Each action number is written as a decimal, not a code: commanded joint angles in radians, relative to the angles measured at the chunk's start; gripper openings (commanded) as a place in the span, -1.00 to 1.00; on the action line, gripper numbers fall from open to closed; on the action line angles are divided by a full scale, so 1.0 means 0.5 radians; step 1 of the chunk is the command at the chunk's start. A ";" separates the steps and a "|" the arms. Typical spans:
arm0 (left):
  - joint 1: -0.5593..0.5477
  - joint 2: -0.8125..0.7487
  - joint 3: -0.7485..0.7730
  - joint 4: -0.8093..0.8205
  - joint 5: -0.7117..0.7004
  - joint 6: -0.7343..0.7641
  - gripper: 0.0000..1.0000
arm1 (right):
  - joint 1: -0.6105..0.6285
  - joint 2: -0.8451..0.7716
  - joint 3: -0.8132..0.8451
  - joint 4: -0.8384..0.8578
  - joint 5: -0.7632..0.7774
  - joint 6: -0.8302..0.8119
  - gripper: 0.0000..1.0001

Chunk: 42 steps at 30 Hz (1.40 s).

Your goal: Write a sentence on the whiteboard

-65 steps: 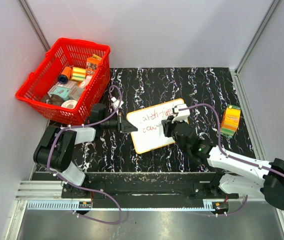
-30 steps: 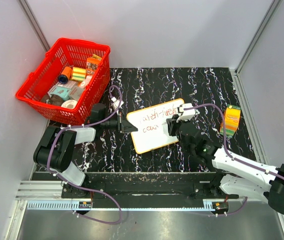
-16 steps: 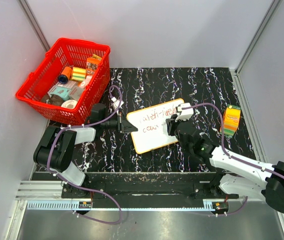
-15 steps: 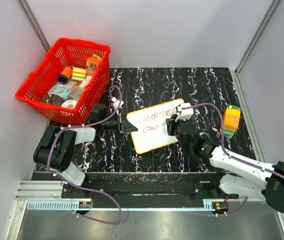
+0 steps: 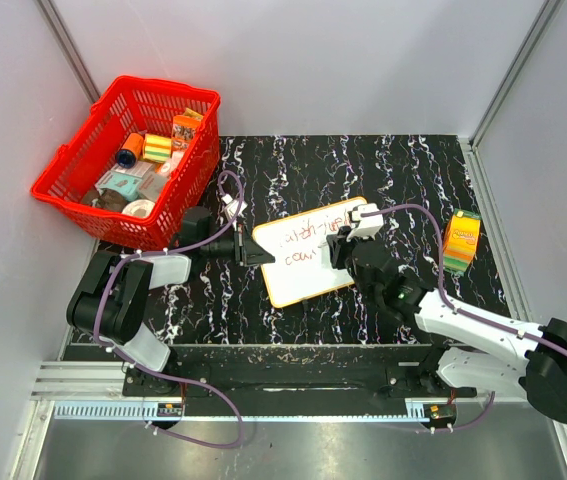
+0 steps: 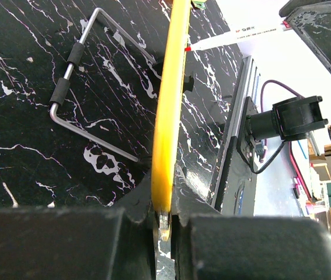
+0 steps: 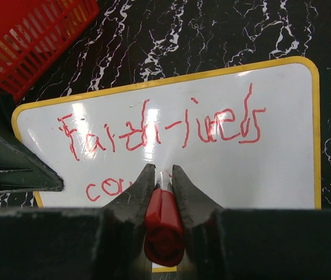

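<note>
Black, white-veined marble-pattern tabletop (image 5: 383, 165) is carrying the flat white rectangular whiteboard (image 5: 298, 275) with the thin orange-yellow rim at its middle, between the two arms. The left gripper (image 6: 164, 220) is pressing its jaws together on the board's left rim, which is showing edge-on in the left wrist view. A bent metal wire stand (image 6: 86, 87) is showing at the board's underside, against the tabletop. The right gripper (image 7: 163, 174) is pinching a red marker (image 7: 164, 224) over the board's right part, with its tip at the white surface. The red handwritten sentence (image 7: 153, 131) is running in two lines, and the fingers are covering the end of the lower line. In the top view the right wrist is hiding the board's right end. A red plastic basket (image 5: 188, 185) holding small packages is standing at the far left. An orange, green and yellow carton (image 5: 460, 240) is standing at the right, well apart from the board.
</note>
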 commanded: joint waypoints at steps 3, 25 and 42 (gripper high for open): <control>-0.006 0.036 0.003 -0.121 -0.244 0.262 -1.00 | -0.016 0.000 0.070 0.043 -0.089 0.030 -1.00; -0.013 0.039 0.009 -0.127 -0.254 0.265 -1.00 | -0.016 -0.142 -0.050 -0.123 -0.071 0.101 -1.00; -0.016 0.039 0.009 -0.130 -0.250 0.268 -1.00 | -0.016 -0.117 0.036 -0.009 0.071 0.027 -1.00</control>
